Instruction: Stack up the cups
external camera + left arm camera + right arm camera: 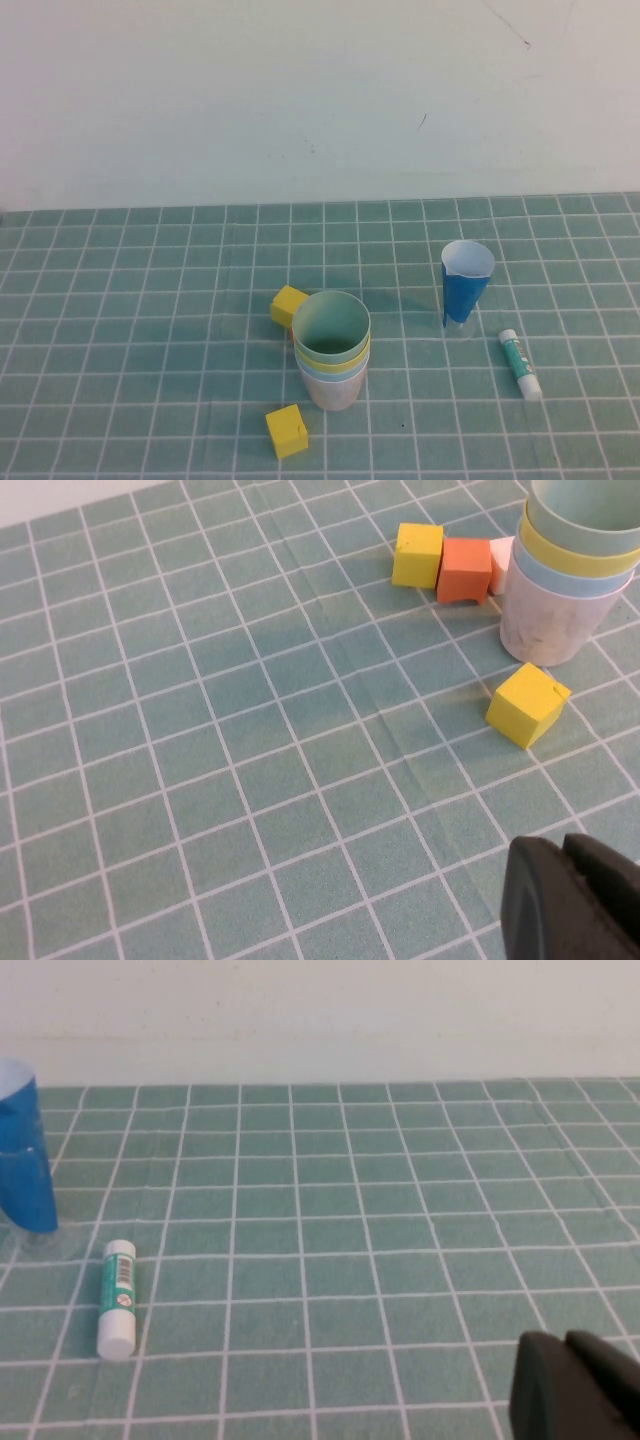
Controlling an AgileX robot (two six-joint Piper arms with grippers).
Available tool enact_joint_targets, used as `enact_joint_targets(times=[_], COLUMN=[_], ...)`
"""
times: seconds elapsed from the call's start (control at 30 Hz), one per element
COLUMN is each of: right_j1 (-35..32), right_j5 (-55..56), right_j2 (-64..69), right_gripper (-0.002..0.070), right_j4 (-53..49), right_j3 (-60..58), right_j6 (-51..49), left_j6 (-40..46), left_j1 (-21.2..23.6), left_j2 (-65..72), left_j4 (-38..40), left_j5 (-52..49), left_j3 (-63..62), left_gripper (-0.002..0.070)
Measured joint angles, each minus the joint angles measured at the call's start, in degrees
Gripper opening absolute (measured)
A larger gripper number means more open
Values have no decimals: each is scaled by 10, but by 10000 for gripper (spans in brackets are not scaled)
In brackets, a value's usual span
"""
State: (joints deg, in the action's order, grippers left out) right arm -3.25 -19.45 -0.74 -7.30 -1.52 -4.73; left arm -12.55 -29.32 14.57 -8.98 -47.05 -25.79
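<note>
Nearest the high camera, at the lower middle of the frame, a small yellow foam cube (287, 432) sits just in front of the stack of four pastel plastic tumblers (331, 352). That stack stands upright at the centre of the green gridded mat (150, 300), with the pale green cup (332, 327) innermost and on top, then yellow (335, 366), light blue and the pink cup (330, 390) outermost at the base. Only the green cup's bare inside shows; nothing is seen in it.

Both arms are out of the high view. The left gripper (575, 900) shows only in its wrist view, at the lower right corner, its dark jaws together and holding nothing, well clear of the stack. The right gripper (580, 1385) sits likewise at the lower right of its own view, jaws together and empty.

Judged from how the cups lie, the nesting looks complete, so the sound course is to keep both arms back and leave the stack untouched.

At the right of the high view a narrow dark blue cone cup with a white inside (466, 282) stands apart, apparently empty, with a white and green glue stick (521, 364) lying near it. Behind the stack lie another yellow cube (417, 554) and an orange block (465, 570).
</note>
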Motion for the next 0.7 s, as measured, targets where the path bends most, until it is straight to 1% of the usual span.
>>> enact_joint_targets(times=[0.13,0.23,0.33,0.4,0.43,0.5,0.63,0.7], right_j1=[0,0,0,0,0,0,0,0], right_j5=[0,0,0,0,0,0,0,0], right_j2=[0,0,0,0,0,0,0,0], right_gripper=[-3,-3,-3,-3,-3,-3,-3,-3], right_j4=[0,0,0,0,0,0,0,-1], right_j3=[0,0,0,0,0,0,0,0], right_j6=[0,0,0,0,0,0,0,0], left_j6=[0,-1,8,19,21,26,29,29], left_j1=[0,18,61,109,122,168,235,259], left_j2=[0,-8,-24,-47,-55,-88,-144,-151], left_j4=[0,25,48,67,71,80,82,83], left_j5=[6,48,103,152,165,211,259,268], left_j3=[6,32,64,96,105,138,187,207], left_gripper=[-2,-2,-2,-2,-2,-2,-2,-2])
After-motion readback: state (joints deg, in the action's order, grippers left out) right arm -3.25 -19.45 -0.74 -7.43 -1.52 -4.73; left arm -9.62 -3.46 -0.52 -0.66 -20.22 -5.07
